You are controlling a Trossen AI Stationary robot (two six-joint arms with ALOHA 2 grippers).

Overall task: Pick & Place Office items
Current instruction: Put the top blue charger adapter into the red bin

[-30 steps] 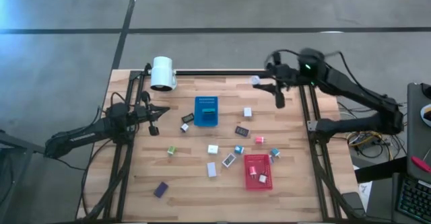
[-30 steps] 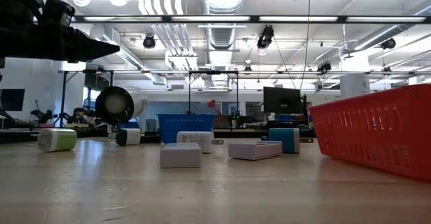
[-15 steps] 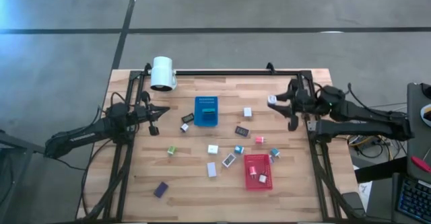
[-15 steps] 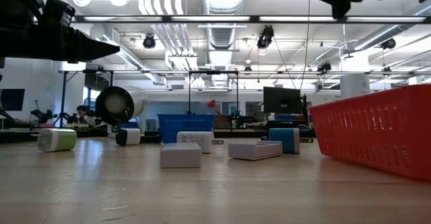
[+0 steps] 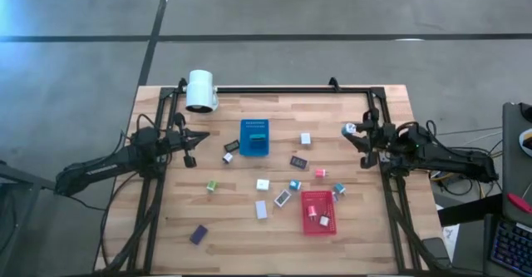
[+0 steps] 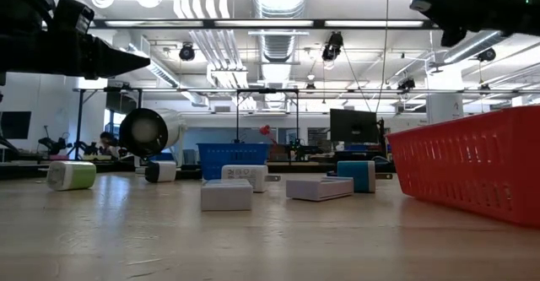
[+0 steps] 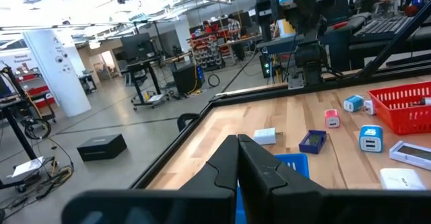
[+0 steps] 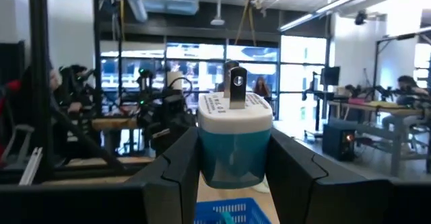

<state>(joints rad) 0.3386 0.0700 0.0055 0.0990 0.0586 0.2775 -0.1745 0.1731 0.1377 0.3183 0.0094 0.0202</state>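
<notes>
My right gripper (image 5: 356, 133) hovers above the table's right side, shut on a teal-and-white plug block (image 8: 234, 140), which also shows as a pale speck in the high view (image 5: 350, 129). My left gripper (image 5: 202, 137) waits shut over the table's left side, its fingertips together (image 7: 237, 143). Several small office items lie flat on the wood: a white block (image 5: 305, 139), a black flat piece (image 5: 298, 162), a pink one (image 5: 320, 173), a teal one (image 5: 294, 185), a green one (image 5: 212, 186) and a purple one (image 5: 198, 234). My right gripper pinches the plug block by the two sides of its teal lower body (image 8: 210, 158), one finger (image 8: 176, 167) on each side. The white cap with its metal prong (image 8: 236, 89) sticks out beyond the fingertips. The block is lifted clear of the table.
A blue tray (image 5: 254, 146) sits mid-table toward the far side with a green piece inside. A red tray (image 5: 315, 199) near the right front holds two small pieces. A white cylinder (image 5: 200, 90) stands at the far left corner. Black frame rails (image 5: 274, 88) border the table.
My right arm has drawn back from the far edge toward the table's right and near side, carrying the plug block with it and staying shut. The left arm and the items on the table have kept still.
</notes>
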